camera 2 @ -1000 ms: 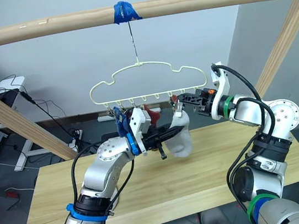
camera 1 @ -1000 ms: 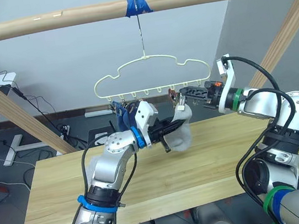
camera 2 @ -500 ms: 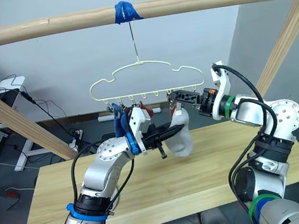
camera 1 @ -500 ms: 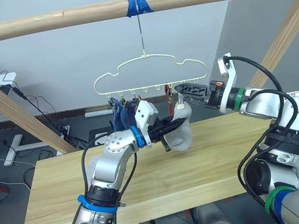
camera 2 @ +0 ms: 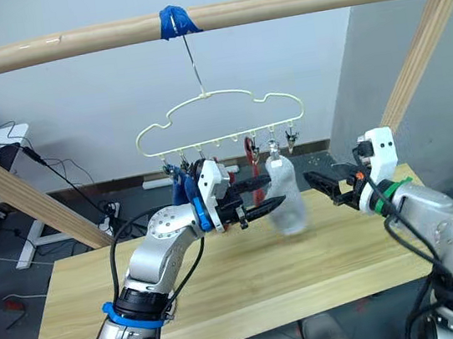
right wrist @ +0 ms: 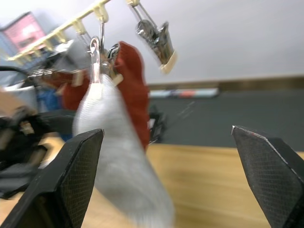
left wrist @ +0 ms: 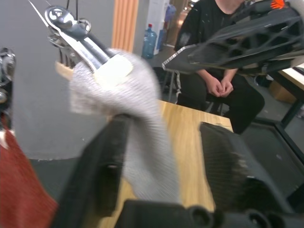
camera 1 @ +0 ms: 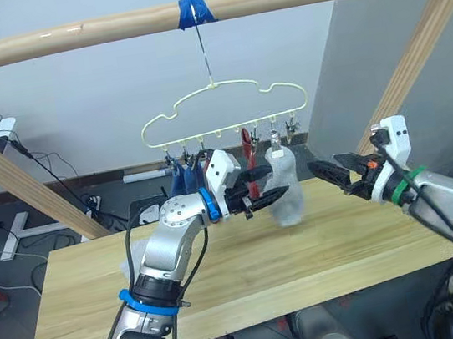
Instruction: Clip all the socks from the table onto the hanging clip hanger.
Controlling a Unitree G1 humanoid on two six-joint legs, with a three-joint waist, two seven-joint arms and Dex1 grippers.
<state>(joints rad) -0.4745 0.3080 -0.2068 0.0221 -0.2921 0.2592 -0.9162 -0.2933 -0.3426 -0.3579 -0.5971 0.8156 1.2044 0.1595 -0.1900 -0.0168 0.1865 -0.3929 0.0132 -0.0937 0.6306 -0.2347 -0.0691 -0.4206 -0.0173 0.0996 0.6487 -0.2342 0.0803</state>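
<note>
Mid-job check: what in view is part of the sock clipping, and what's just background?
Job:
- grey sock, clipped on the hanger
- red sock and blue socks, also hanging
- hanger, one end clip free
- table
- left gripper, open beside the grey sock
- right gripper, open

Background:
- pole frame
- floor cables
- seated person

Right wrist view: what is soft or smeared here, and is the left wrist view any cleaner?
Right wrist view: the grey sock is smeared at its lower end, while the empty clip above reads crisp. Left wrist view: the left gripper fingers are blurred dark shapes up close; the sock's knit and its clip read sharper.
</note>
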